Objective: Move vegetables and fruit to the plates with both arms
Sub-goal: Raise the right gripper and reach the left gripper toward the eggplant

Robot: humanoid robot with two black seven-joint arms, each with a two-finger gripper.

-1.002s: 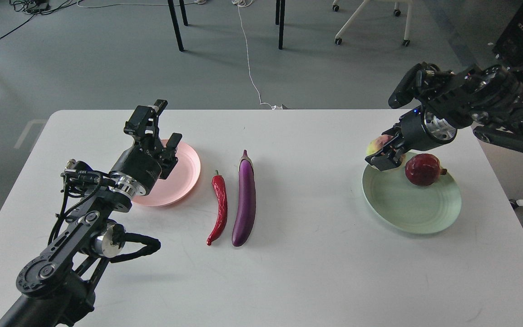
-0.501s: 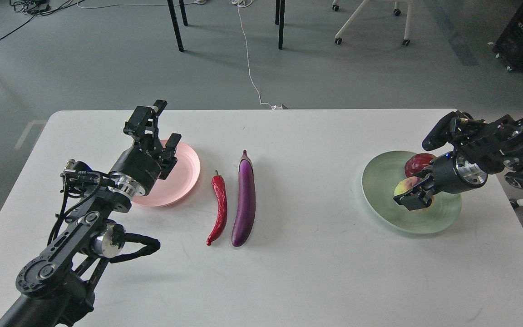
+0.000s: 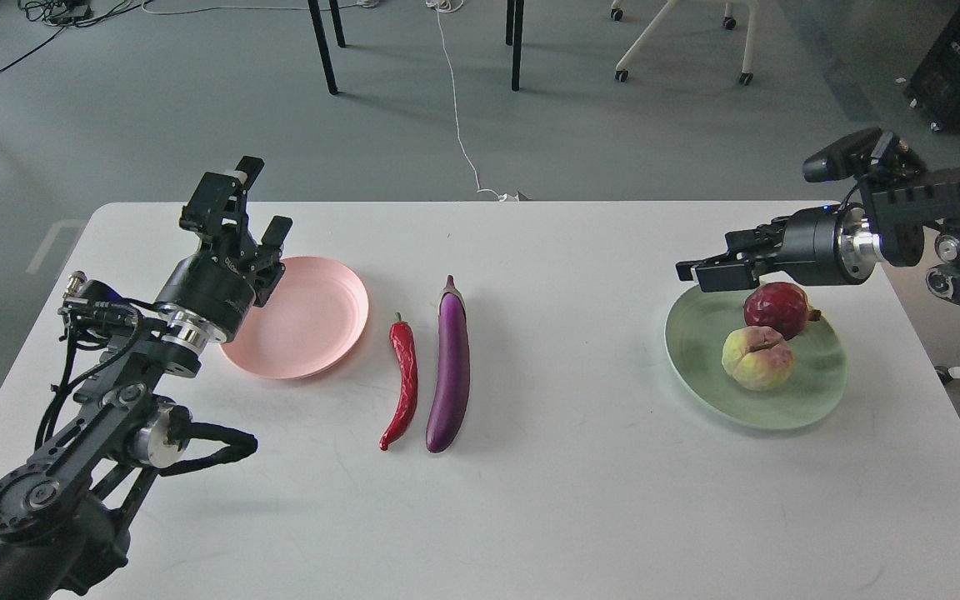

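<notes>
The purple eggplant (image 3: 449, 367) and the red chili pepper (image 3: 401, 383) lie side by side on the table's middle, lengthwise. The pink plate (image 3: 305, 321) to their left has nothing on it. The mint green plate (image 3: 697, 383) at the right holds the dark red pomegranate (image 3: 776, 310) and, in front of it, the yellow-green peach (image 3: 757, 358). My left gripper (image 3: 253, 208) is open and empty, raised above the pink plate's left rim. My right gripper (image 3: 701, 271) is open and empty, hovering over the green plate's far rim, just left of the pomegranate.
The white table (image 3: 530, 500) has bare surface in front of and between the plates. Its far edge runs behind both grippers. Beyond it, on the grey floor, are black table legs (image 3: 322, 46), a white cable (image 3: 459, 125) and a chair base (image 3: 680, 42).
My right gripper let go of the peach onto the green plate and rose up and back. My left gripper moved left and up, off the pink plate's middle.
</notes>
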